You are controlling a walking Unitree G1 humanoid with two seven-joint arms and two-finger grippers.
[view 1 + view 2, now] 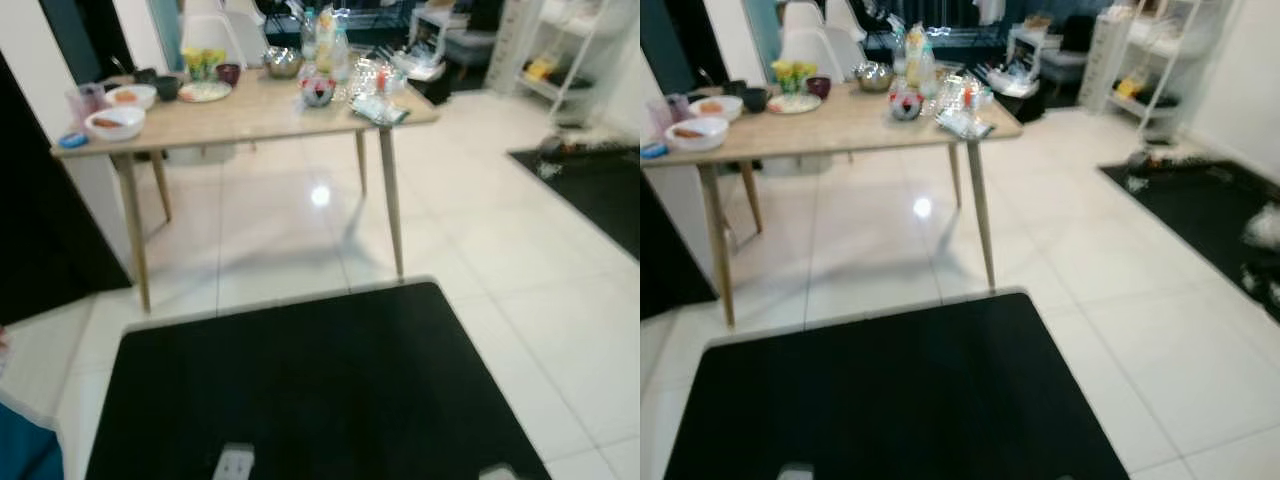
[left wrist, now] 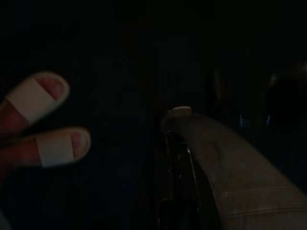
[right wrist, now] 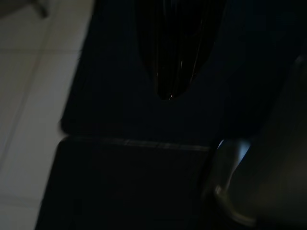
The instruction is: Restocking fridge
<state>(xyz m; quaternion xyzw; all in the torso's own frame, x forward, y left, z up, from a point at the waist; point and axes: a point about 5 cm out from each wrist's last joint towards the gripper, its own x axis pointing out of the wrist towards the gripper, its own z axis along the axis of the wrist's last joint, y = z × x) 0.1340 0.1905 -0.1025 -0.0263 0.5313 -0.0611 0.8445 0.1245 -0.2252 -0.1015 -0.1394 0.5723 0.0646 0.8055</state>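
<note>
A wooden table (image 1: 250,118) stands a few steps ahead, laden with food. On it are white bowls (image 1: 115,122), a plate (image 1: 205,91), dark cups (image 1: 166,87), a metal bowl (image 1: 283,62), bottles (image 1: 325,40) and clear wrapped packs (image 1: 375,85). Both arms hang low. The right wrist view is dark, with one black finger (image 3: 170,57) above a black mat. In the left wrist view a dark finger (image 2: 178,191) is faintly visible beside a grey rounded part.
A large black mat (image 1: 310,390) lies on the white tile floor right before me. A tall dark panel (image 1: 30,220) stands at the left. White shelving (image 1: 1140,60) and another black mat (image 1: 1210,210) are at the right. A person's sandalled feet (image 2: 43,120) are near my left arm.
</note>
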